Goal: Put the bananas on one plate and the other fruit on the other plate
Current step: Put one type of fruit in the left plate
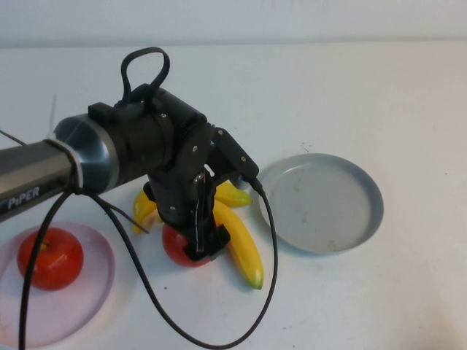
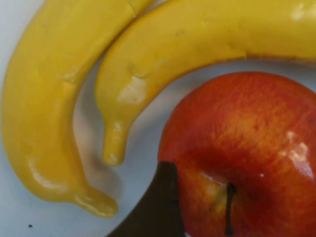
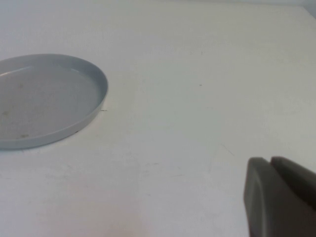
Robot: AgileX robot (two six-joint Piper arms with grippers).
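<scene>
At the centre of the high view our left gripper [image 1: 198, 244] hangs over the red apple [image 1: 177, 246] on the table, fingers spread wide around it; in the left wrist view one dark finger [image 2: 158, 207] touches the apple's side, not clamped. Two bananas [image 1: 241, 244] lie just beside that apple. A second apple [image 1: 49, 257] sits on the pink plate [image 1: 91, 299] at lower left. The grey-blue plate [image 1: 321, 203] lies at centre right. Our right gripper [image 3: 281, 197] sits closed, low over bare table beyond that plate.
</scene>
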